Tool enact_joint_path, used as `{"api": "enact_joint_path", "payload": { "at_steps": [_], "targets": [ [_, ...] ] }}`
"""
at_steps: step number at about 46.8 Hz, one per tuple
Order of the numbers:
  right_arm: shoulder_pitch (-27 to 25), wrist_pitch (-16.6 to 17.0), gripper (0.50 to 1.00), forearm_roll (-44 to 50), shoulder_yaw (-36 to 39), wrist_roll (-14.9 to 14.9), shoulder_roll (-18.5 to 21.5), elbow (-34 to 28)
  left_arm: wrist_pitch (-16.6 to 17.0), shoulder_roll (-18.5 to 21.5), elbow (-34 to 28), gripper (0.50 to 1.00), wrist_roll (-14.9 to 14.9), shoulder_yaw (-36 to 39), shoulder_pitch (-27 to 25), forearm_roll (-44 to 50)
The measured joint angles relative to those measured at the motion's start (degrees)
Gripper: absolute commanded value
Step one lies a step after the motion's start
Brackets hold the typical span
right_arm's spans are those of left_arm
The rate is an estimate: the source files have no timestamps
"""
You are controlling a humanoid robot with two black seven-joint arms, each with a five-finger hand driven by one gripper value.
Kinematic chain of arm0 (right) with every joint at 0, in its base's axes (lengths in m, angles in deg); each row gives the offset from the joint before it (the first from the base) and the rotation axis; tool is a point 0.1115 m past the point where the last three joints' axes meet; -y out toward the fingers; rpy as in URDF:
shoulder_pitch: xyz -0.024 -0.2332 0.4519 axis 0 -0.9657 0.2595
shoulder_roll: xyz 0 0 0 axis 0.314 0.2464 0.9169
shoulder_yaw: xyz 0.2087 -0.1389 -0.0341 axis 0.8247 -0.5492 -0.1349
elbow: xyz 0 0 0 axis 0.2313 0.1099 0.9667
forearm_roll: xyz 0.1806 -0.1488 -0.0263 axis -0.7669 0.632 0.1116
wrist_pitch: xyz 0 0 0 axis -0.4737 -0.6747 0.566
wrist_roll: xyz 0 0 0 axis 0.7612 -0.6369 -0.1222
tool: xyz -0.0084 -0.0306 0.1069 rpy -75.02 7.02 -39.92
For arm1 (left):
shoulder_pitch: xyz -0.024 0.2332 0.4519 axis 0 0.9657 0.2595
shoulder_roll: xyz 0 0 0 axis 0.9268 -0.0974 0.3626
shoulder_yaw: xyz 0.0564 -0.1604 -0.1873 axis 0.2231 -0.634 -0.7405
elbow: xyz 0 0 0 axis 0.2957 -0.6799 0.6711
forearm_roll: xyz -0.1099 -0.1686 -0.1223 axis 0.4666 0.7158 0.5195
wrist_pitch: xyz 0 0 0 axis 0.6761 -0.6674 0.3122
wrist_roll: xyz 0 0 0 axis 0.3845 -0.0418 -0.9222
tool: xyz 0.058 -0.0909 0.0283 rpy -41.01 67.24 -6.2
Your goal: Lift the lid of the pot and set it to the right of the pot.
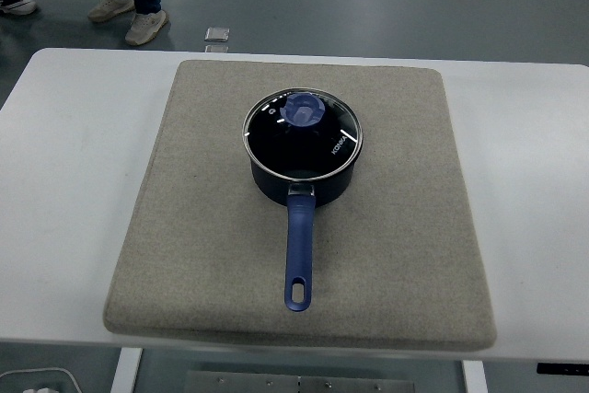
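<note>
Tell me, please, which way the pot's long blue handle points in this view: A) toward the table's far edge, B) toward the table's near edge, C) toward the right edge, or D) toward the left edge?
B: the handle runs from the pot down the picture toward the table's near edge, over the grey mat, with the lid on the pot.

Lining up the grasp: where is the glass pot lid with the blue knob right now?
In the head view the glass pot lid with the blue knob sits closed on the dark blue saucepan, near the centre of the beige fabric mat.
</note>
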Motion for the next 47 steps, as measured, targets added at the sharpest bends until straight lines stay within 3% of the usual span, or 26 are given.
{"api": "enact_joint_path", "payload": {
  "at_steps": [28,39,47],
  "targets": [
    [5.29,16.66,0.938,17.31,0.13,7.29,-3.29,6.32,0.0,0.0,0.0,1.0,0.0,0.0,0.0,0.01],
    [5.63,19.39,0.938,23.34,0.93,8.18,-4.71,11.3,0.0,0.0,0.0,1.0,0.0,-0.01,0.0,0.01],
    [5.66,20.93,0.938,27.15,1.11,10.77,-6.11,15.75,0.0,0.0,0.0,1.0,0.0,-0.01,0.0,0.01]
  ]
}}
